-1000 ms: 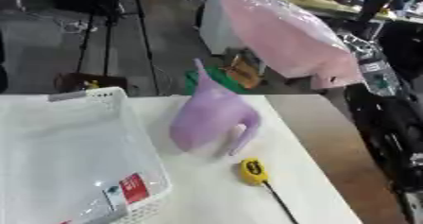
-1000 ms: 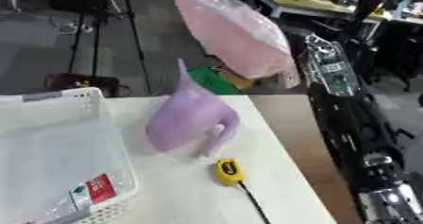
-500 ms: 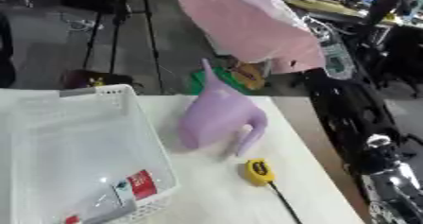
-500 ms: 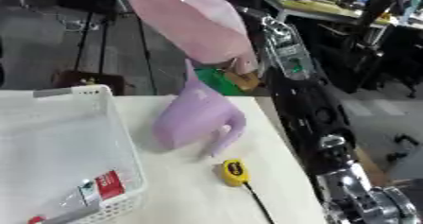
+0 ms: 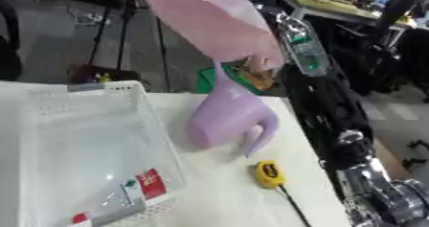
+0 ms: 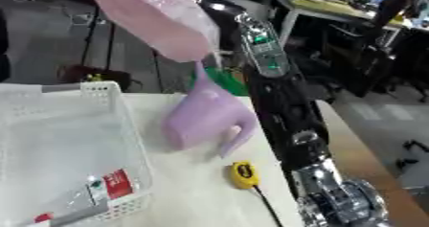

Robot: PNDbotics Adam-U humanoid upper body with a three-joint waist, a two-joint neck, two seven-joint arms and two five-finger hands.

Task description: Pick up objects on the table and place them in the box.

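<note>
left eye view: right robot hand's grip is hidden, can't tell, with a pink bag [image 5: 214, 22] up above the white counter [image 5: 218, 183]; dim workshop behind.

The table [image 5: 218, 192] has a pale, off-white top that runs askew across both views, its far edge meeting a dark floor beyond. On its left part sits a white plastic box [image 5: 100, 125] with perforated walls, its near rim by the lower edge; inside it lies a clear plastic bottle with a red label [image 5: 151, 185]. Just right of the box a lilac watering can [image 5: 226, 120] stands on the tabletop, spout rising toward the far edge, handle to the near right. Nearer, apart from the can, lies a small yellow tape measure [image 5: 268, 174], a dark cord trailing from it toward the near edge.
</note>
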